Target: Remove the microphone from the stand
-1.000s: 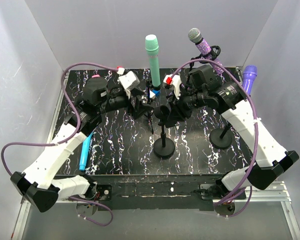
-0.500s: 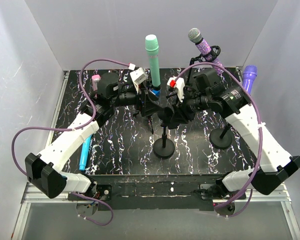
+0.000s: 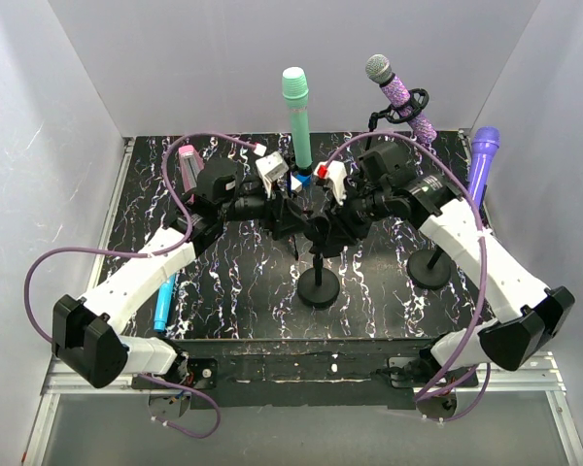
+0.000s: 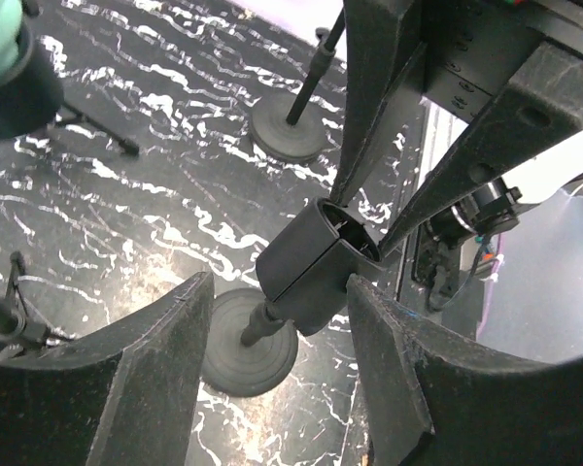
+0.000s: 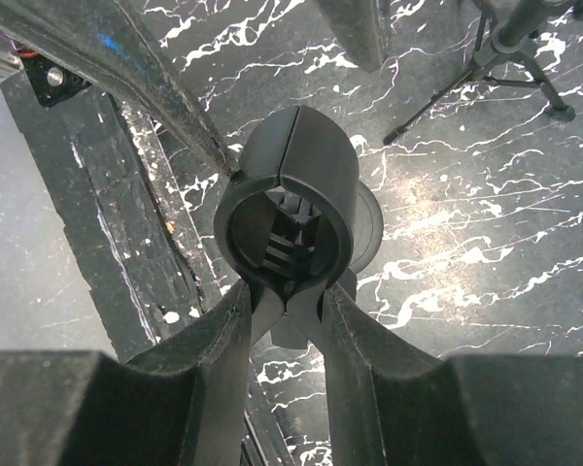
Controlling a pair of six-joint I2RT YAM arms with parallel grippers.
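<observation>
Table (image 3: 223, 282): black with white veins.
Centre stand (image 3: 319, 289): upright; its clip (image 5: 287, 184) shows an open, hollow bore.
Green microphone (image 3: 295, 116): upright, just behind both grippers.
Blue microphone (image 3: 163, 301): flat near the table's left edge.
Right gripper (image 5: 285, 296): clamped on the clip's open rim.
Left gripper (image 4: 280, 283): fingers spread, straddling the clip.

The left gripper (image 4: 279, 283) and right gripper (image 5: 287, 291) hemmed the stand clip (image 5: 316, 165) from both sides; the green microphone (image 3: 296, 112) stood close behind; room above the clip and toward the near edge was clear.
</observation>
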